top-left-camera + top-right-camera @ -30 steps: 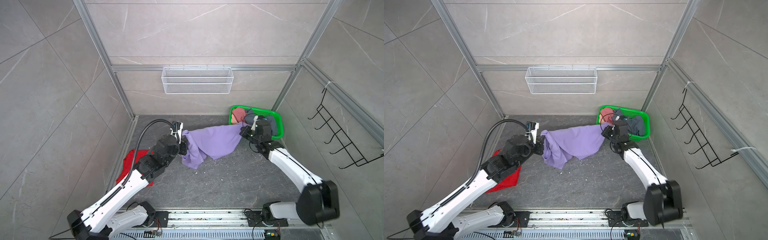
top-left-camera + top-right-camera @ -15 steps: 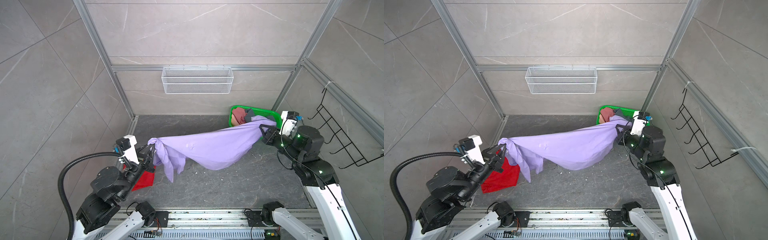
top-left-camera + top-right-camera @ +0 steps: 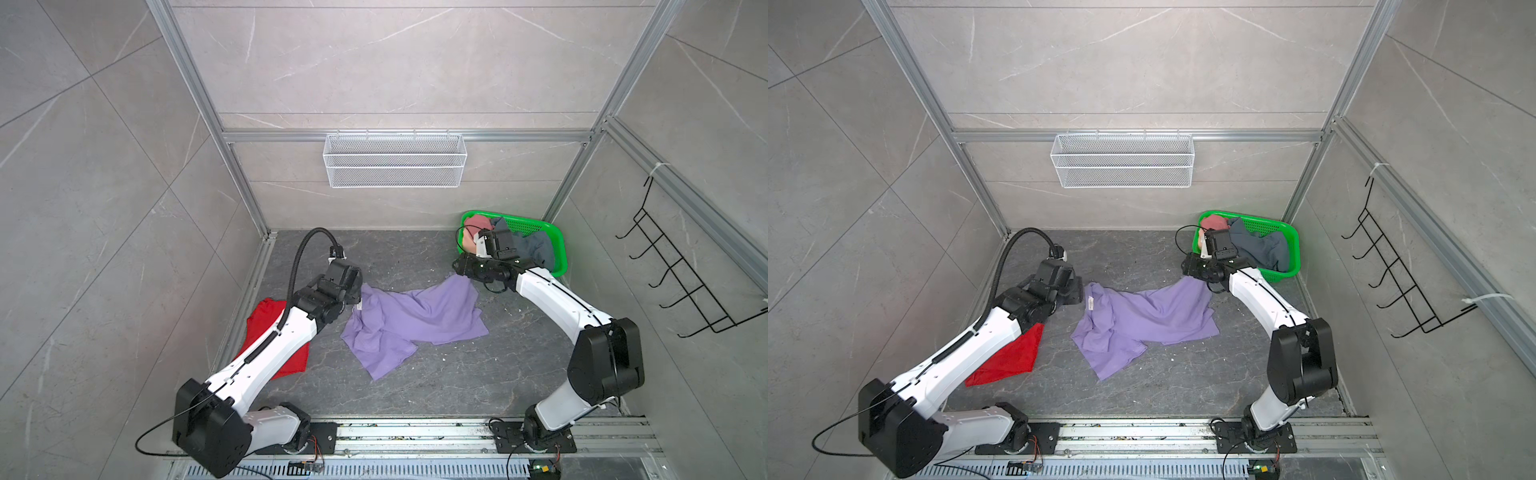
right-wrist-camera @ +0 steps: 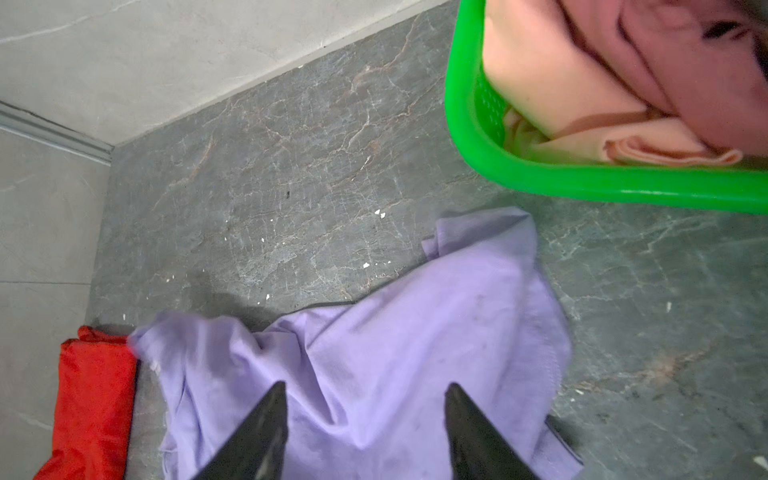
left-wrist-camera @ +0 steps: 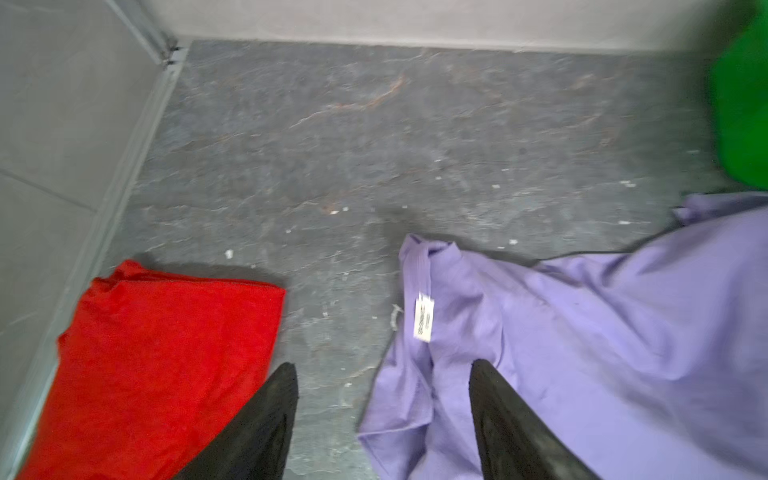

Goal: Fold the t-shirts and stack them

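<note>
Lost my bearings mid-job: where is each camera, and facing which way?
Top views: overhead, facing down at grey stone floor; left arm, right arm, crumpled lavender cotton t-shirt between.
Left wrist: above open left gripper, facing back wall; red cotton t-shirt.
Right wrist: above open right gripper, facing green plastic mesh basket.
Wrist views share both shirts.

Bare desk (image 3: 395, 257) is open across the centre of both top views, above the crumpled lavender t-shirt (image 3: 415, 320), and again along the lower centre. Obstructions: red t-shirt (image 3: 264, 322) at centre left, green basket (image 3: 560, 253) at centre right, wire shelf (image 3: 395, 160) on the rear wall.
</note>
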Tool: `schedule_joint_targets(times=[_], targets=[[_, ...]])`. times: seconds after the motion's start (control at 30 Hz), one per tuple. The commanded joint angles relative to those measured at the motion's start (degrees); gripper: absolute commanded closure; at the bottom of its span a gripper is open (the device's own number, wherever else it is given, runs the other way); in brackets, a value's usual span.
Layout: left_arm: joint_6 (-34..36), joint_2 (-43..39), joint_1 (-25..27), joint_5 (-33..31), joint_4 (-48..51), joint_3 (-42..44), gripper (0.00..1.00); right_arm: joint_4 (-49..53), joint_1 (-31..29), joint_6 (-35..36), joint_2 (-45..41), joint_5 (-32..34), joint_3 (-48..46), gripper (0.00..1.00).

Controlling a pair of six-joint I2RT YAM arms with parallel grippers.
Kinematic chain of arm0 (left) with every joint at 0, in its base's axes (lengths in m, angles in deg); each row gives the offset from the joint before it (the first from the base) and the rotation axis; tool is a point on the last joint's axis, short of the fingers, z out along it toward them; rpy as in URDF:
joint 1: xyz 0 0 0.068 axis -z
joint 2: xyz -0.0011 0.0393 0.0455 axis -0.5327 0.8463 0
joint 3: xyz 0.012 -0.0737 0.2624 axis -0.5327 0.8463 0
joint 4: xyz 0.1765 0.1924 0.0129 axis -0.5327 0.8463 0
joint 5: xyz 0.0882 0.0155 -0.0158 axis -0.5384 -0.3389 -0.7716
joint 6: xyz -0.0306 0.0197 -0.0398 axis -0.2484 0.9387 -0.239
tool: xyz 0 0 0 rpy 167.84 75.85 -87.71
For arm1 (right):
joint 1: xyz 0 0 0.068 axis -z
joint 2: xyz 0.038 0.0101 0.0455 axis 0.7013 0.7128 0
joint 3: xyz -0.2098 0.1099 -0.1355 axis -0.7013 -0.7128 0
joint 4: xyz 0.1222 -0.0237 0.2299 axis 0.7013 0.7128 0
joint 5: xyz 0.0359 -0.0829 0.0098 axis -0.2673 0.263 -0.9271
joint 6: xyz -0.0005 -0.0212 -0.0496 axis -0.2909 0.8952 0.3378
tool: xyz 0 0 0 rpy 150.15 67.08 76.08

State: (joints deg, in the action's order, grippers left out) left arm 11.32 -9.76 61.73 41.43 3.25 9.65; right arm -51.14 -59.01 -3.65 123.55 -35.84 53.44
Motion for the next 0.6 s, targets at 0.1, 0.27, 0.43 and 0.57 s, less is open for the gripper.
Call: schedule_joint_targets(times=[0.1,0.27,0.43,0.57], targets=[[-1.3,-1.4,-1.0,0.6,5.5,-4.2,0.27,-0.5,0.1,1.2,-9.9,2.9,-3.9,0.35],[-5.9,-4.6,-0.2,13.9,4.9,4.3,0.29,2.8,0.1,-1.0,-19.5,8.5,-16.0,0.32],[-11.6,-8.0,1.8,23.3,-2.5,16.2,0.31,3.8,0.9,-4.5,-26.0,11.1,-26.6,0.27],[-14.0,-6.5,2.6,27.0,-10.1,22.1,0.32,2.2,1.2,-7.6,-26.6,11.0,-32.0,0.27]])
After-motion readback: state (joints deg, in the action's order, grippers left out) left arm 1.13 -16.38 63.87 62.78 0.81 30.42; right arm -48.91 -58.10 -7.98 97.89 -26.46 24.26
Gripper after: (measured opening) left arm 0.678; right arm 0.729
